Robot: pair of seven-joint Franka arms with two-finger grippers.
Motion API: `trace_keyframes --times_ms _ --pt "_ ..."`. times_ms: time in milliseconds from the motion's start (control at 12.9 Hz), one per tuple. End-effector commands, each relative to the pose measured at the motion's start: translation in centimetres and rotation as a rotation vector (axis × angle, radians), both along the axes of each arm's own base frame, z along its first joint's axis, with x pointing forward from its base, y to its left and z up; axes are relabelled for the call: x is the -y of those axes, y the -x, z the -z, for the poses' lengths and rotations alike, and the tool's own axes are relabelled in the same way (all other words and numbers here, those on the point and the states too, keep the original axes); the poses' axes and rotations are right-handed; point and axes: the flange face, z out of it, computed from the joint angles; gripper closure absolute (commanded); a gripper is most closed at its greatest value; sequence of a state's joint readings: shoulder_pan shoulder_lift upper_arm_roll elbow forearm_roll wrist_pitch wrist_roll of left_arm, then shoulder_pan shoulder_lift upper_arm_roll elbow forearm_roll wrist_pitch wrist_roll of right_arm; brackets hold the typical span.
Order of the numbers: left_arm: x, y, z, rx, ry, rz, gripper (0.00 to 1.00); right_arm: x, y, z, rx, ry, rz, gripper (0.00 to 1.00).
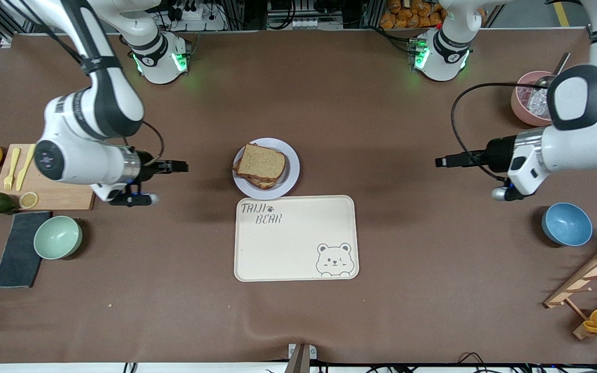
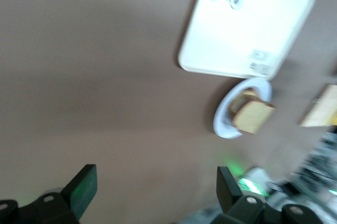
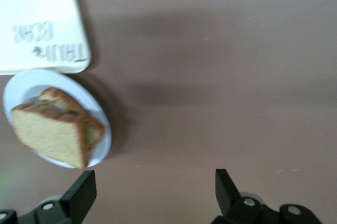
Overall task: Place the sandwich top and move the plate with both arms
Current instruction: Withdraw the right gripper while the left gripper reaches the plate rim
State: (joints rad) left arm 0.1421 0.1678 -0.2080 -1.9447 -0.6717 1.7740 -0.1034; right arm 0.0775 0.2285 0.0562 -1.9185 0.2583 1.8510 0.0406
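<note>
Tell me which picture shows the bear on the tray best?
The front view: the bear sits whole and sharp in the tray's corner. The left wrist view shows it blurred at the picture's edge; the right wrist view shows only the tray's lettered corner.

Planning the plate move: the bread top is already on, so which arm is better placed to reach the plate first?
Right, marginally. The right tool, open, hovers closer to the small round pale plate than the open left tool.

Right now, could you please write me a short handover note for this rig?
Left pincer: open, empty, over bare table toward the left arm's end.
Right pincer: open, empty, over bare table toward the right arm's end.
Sandwich top lies on the stack on the plate, which sits beside the tray, farther from the front camera.
Done: top placed.
Left: move plate with both arms.
</note>
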Motion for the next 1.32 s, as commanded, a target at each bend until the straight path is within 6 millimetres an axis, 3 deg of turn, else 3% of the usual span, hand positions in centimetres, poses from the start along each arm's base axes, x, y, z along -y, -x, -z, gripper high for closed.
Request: trace_keyframes --times_ms 0,155,311,466,621,854,932,1087,1243 --pt "1.6 0.9 3.8 -0.049 0.092 -0.083 0.00 7.5 -0.1 -2.5 0.064 0.028 -0.049 0.00" --pt "4.5 2.6 6.9 -0.080 0.099 -0.097 0.00 12.9 0.0 -3.7 0.107 0.020 -0.059 0.00" --pt "6.3 5.2 9.8 -0.134 0.168 -0.125 0.00 15.7 -0.8 -7.4 0.175 0.108 -0.108 0.00" --pt "6.2 7.7 13.5 -0.078 0.248 -0.123 0.00 16.0 -1.0 -11.3 0.216 0.173 -0.126 0.00" --pt "6.8 8.8 18.4 -0.090 0.358 -0.143 0.00 16.1 -0.6 -14.6 0.195 0.180 -0.067 0.00" --pt "10.5 10.5 23.6 -0.031 0.522 -0.153 0.00 17.2 1.0 -19.9 0.260 0.168 -0.005 0.00" --pt "11.5 11.1 24.7 0.003 0.540 -0.152 0.00 17.6 1.2 -21.2 0.283 0.155 0.010 0.00" --pt "13.1 11.5 24.8 0.049 0.553 -0.137 0.00 17.8 1.7 -24.9 0.278 0.154 0.044 0.00" --pt "16.2 12.7 25.2 0.101 0.599 -0.125 0.00 17.6 2.6 -25.8 0.231 0.166 0.138 0.00"
